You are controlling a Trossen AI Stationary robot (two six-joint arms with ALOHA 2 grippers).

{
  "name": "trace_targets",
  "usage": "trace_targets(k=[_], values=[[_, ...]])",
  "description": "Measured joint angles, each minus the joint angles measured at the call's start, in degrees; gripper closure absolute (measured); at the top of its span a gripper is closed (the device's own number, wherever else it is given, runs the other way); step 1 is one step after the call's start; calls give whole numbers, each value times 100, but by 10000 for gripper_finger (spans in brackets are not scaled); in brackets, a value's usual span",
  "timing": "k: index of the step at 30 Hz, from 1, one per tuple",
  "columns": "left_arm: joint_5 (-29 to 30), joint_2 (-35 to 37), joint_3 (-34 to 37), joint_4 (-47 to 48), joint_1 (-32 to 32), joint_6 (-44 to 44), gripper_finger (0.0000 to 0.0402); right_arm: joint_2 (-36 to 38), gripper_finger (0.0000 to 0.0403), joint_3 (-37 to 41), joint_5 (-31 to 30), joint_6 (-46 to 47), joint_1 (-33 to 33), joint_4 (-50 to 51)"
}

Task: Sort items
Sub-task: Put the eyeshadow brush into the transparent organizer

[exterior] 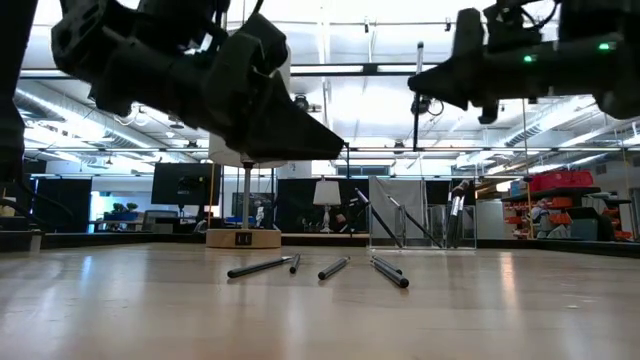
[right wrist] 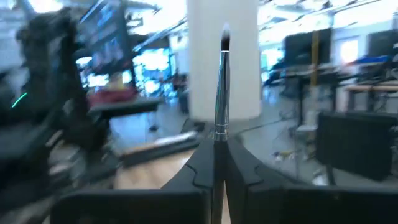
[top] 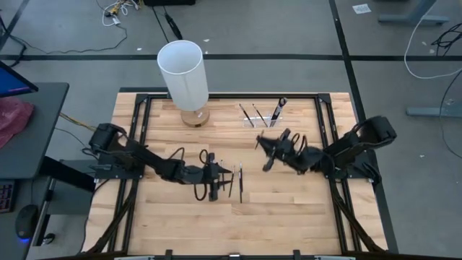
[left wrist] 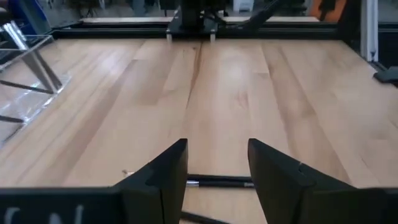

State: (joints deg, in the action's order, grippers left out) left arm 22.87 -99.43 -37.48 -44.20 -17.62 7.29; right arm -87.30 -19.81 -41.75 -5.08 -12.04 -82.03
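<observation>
A light wooden table [top: 289,209] carries a tall white cylinder [top: 183,76] on a round wooden base, a clear holder [top: 268,118] beside it, and loose brushes [top: 236,180] nearer the front edge.

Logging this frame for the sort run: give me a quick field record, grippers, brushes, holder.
left gripper: open, low over the table, a dark stick lying below and beyond its fingers
right gripper: shut on a makeup brush, bristle tip pointing away from the wrist, raised off the table
loose sticks on table: several, near the left gripper
clear holder: at the far edge, a few brushes standing in it
white cylinder: far side, on a wooden base
</observation>
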Motion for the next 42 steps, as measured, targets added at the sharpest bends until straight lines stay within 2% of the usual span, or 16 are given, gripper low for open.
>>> trace_targets(k=[5, 10, 18, 24, 29, 36, 42], values=[[-15, -491, -1, -822, 0, -1, 232, 513, 393, -22, 1047, 318, 1116, 704], [-17, -635, -1, -1028, 2, -3, 232, 595, 393, -436, 1812, 596, 2282, 2101], [-17, -633, -1, -1043, 8, -39, 232, 402, 393, -1250, 1995, 454, 3431, 4058], [-17, -633, -1, -1048, 8, -39, 232, 212, 391, -1218, 2450, 741, 3852, 4716], [-17, -633, -1, -1066, 8, -39, 232, 135, 391, -1189, 2515, 777, 3943, 5003], [-17, -635, -1, -1076, 8, -39, 232, 137, 390, -1189, 3122, 1090, 4128, 5348], [-17, -633, -1, -1078, 8, -39, 232, 137, 390, -1189, 3193, 1169, 4189, 5735]])
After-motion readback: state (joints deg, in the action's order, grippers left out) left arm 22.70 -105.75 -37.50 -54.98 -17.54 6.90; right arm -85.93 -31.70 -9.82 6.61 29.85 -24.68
